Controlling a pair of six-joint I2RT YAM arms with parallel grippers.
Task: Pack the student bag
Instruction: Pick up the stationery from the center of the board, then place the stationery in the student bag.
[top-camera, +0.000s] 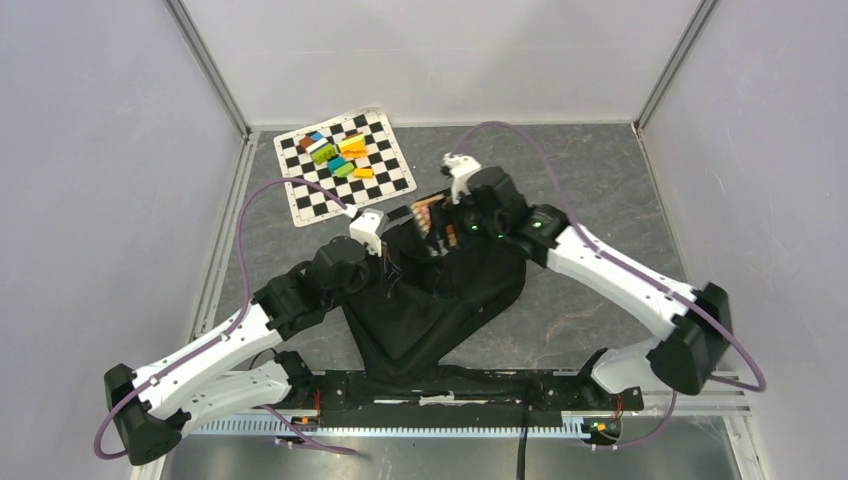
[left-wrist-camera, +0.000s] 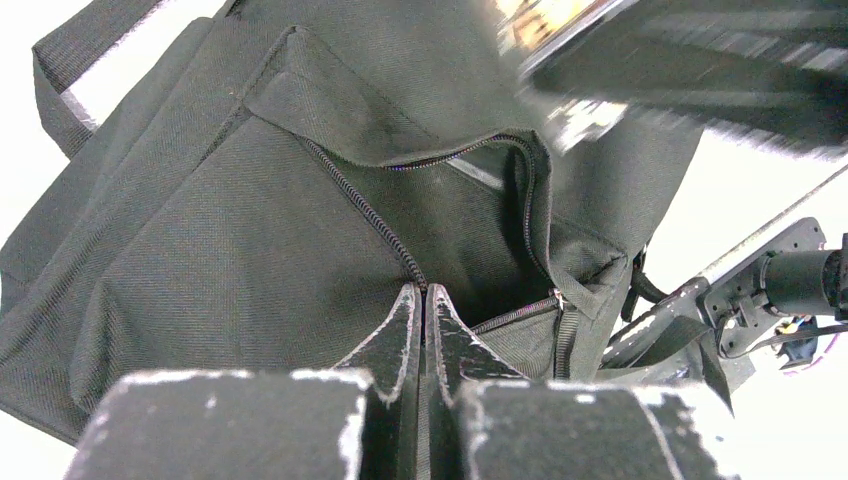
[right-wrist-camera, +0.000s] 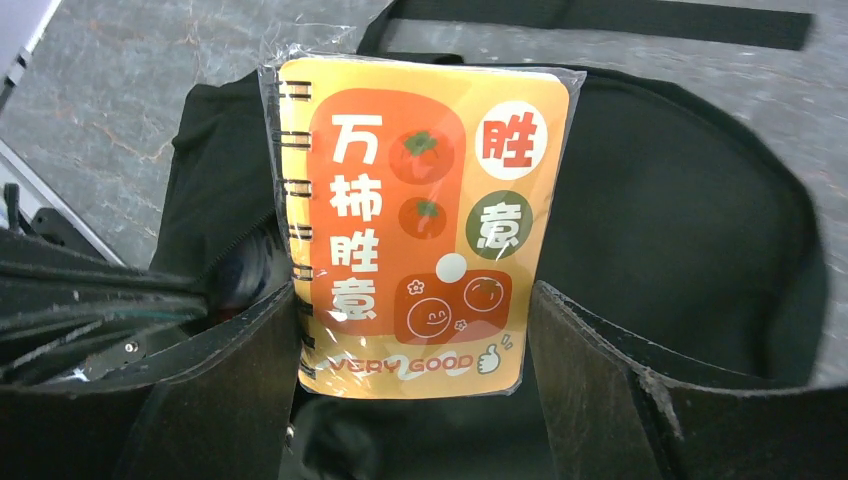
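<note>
The black student bag (top-camera: 440, 300) lies in the middle of the table, its top toward the far side. My left gripper (top-camera: 392, 248) is shut on the bag's fabric edge by the zipper (left-wrist-camera: 365, 205), holding the opening up; in the left wrist view the fingertips (left-wrist-camera: 424, 300) meet on the cloth of the bag (left-wrist-camera: 230, 230). My right gripper (top-camera: 445, 225) is shut on an orange spiral notebook (right-wrist-camera: 420, 230) in clear wrap, its fingers (right-wrist-camera: 255, 350) at the notebook's two sides. The notebook (top-camera: 430, 213) hangs over the bag's dark opening (right-wrist-camera: 680, 230).
A checkerboard mat (top-camera: 372, 183) lies at the far left with several small coloured blocks (top-camera: 340, 155) on it. White enclosure walls stand on three sides. A black rail (top-camera: 450, 385) runs along the near edge between the arm bases.
</note>
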